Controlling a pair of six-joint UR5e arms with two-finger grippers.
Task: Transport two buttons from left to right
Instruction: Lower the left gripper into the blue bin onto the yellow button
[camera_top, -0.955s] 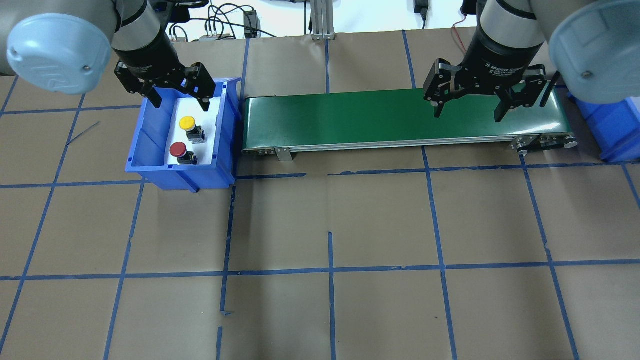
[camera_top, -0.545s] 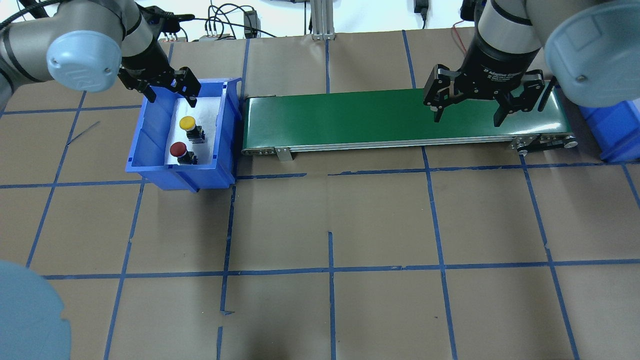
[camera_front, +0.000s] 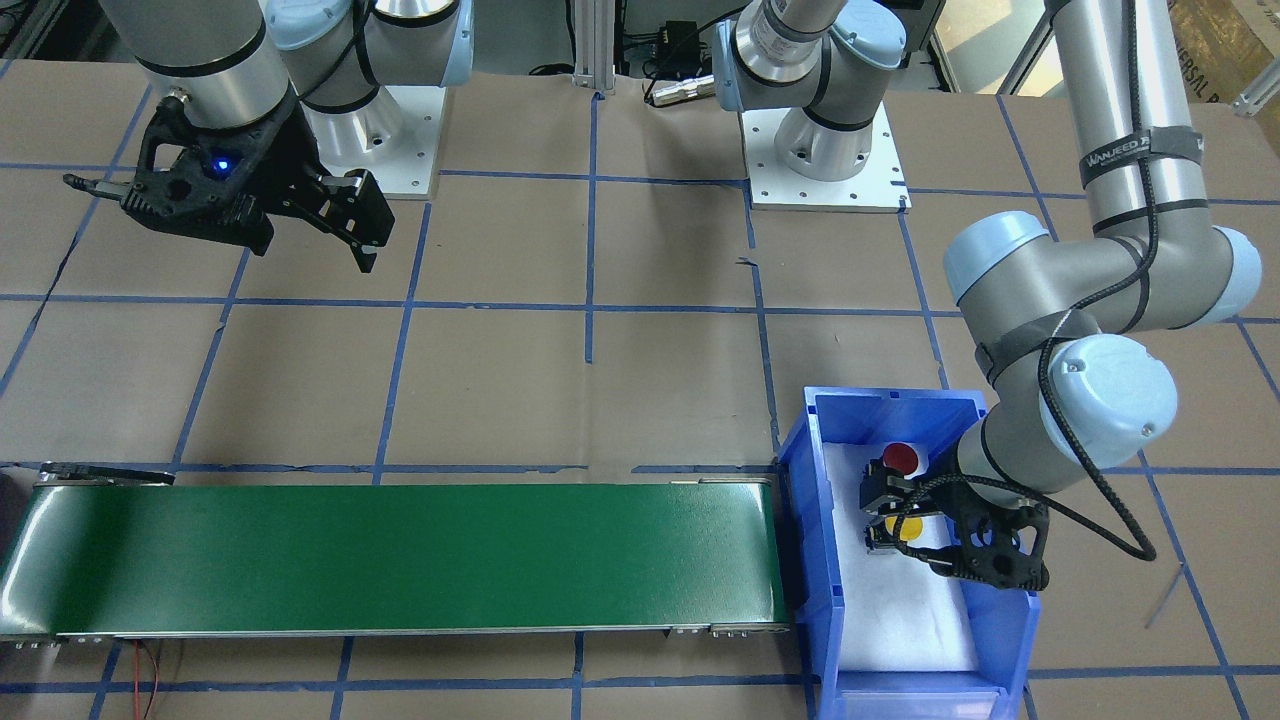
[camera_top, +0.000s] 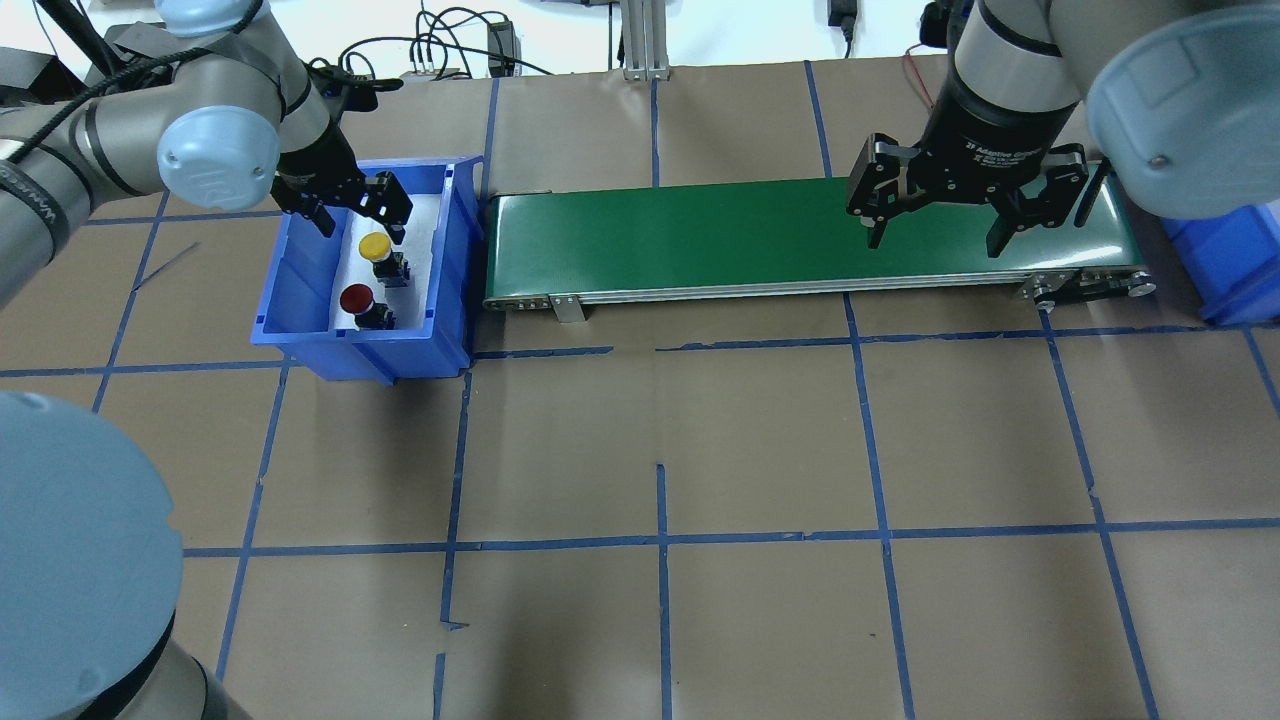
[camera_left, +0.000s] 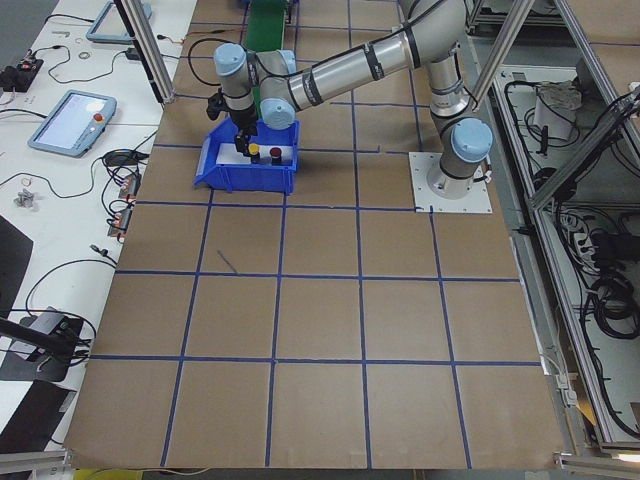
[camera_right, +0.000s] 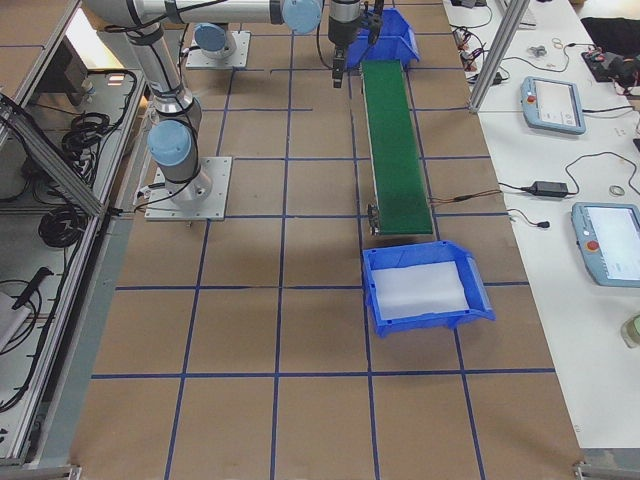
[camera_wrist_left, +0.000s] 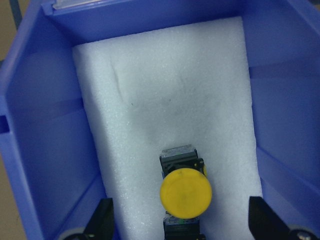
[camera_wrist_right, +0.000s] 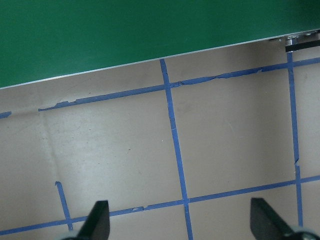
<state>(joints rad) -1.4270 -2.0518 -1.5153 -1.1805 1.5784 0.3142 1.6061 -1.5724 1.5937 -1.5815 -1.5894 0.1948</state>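
Two buttons sit on white foam in a blue bin (camera_top: 300, 285) at the table's left. The yellow button (camera_top: 375, 246) (camera_wrist_left: 185, 193) (camera_front: 908, 526) is the farther one, and the red button (camera_top: 356, 298) (camera_front: 903, 457) lies nearer the bin's front. My left gripper (camera_top: 362, 226) (camera_wrist_left: 182, 222) is open and still above the bin. Its fingers hang higher than the yellow cap without touching it. My right gripper (camera_top: 935, 243) (camera_wrist_right: 182, 222) hangs open and empty above the table in front of the green conveyor belt (camera_top: 700, 235).
The conveyor (camera_front: 400, 555) runs from beside the left bin (camera_front: 800, 520) toward a second blue bin (camera_top: 1230, 262) (camera_right: 430, 318) at the right, which is lined with white foam. Brown paper with blue tape lines covers the table. Cables lie along the far edge.
My left gripper has come down toward the bin and come forward over the yellow button, still open. The right gripper has hardly moved.
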